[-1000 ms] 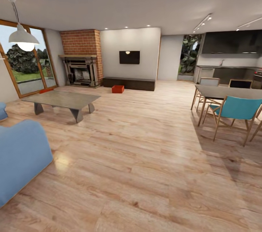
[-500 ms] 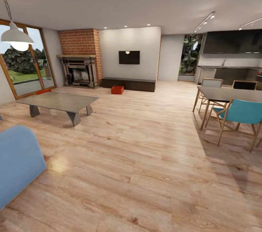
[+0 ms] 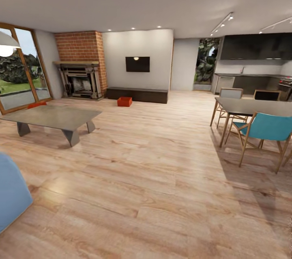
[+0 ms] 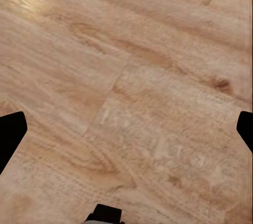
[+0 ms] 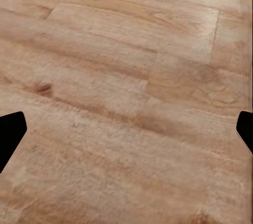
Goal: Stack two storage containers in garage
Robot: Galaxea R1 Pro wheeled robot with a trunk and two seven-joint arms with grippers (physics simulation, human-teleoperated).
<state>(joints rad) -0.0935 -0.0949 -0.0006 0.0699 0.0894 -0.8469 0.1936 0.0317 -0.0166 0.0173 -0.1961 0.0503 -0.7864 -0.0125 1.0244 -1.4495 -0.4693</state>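
I am in the living room, on light wood planks. One red-orange storage container (image 3: 124,102) sits on the planks in front of the dark low cabinet (image 3: 138,94) under the wall TV. The rim of a second storage container (image 3: 36,105) shows behind the coffee table, by the window. Both are far ahead of me. My left gripper (image 4: 126,129) is open, its black fingertips (image 4: 10,134) wide apart over bare planks. My right gripper (image 5: 126,129) is open in the same way above the wood. The garage is out of view.
A grey coffee table (image 3: 52,117) stands ahead on the left and a blue sofa corner (image 3: 10,190) is close on the left. A dining table (image 3: 251,106) with a teal chair (image 3: 265,129) stands on the right. The brick fireplace (image 3: 81,64) is at the back.
The whole view has slid left and the sofa has shrunk toward the edge: the camera has moved forward and turned. The containers and furniture have not moved.
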